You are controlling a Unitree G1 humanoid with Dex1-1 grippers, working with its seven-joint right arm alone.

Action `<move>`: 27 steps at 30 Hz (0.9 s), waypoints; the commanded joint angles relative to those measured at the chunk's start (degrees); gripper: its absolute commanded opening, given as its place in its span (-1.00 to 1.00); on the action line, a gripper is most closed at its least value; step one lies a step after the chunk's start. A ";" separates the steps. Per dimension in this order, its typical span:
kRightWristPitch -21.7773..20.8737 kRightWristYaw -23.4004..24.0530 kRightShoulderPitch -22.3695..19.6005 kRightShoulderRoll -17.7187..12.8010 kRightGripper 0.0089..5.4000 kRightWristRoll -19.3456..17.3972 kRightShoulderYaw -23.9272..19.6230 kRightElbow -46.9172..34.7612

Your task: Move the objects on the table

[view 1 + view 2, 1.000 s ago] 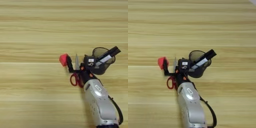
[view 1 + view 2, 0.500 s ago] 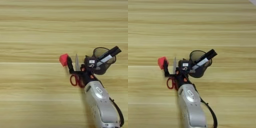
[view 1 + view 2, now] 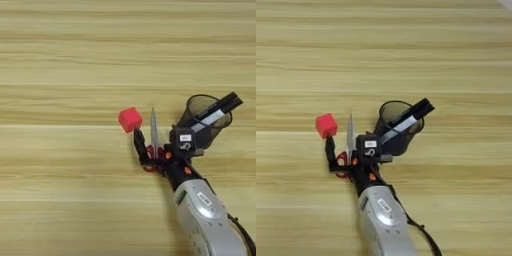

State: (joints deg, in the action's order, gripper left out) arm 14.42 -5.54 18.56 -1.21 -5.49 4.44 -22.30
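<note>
While the hand [image 3: 150, 150] sits over the scissors [image 3: 154, 137], one finger [image 3: 139, 145] just under the cube [image 3: 130, 119], its grip is open. The marker [image 3: 406, 119] leans in the cup [image 3: 396, 127]. The tabletop [image 3: 60, 190] runs broad toward its left and far edges.

Right gripper [image 3: 150, 150]: moved slightly back down the table over the red-handled scissors [image 3: 154, 131], covering more of the handles (blades exposed). Silver forearm [image 3: 383, 220]: shifted down likewise.
</note>
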 commanded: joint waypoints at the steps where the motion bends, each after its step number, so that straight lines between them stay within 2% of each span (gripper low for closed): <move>1: -0.16 0.03 -0.51 -0.46 0.99 0.40 0.48 -2.75; 11: 2.18 -0.26 1.50 -0.84 0.99 0.85 2.27 -2.11; 22: 5.57 1.17 2.93 -1.08 0.99 2.37 2.21 -1.47; 27: 7.97 1.36 3.88 -0.43 0.99 1.34 1.88 -1.40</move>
State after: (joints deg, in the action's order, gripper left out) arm 21.50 -4.38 22.30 -2.03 -3.43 6.63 -22.41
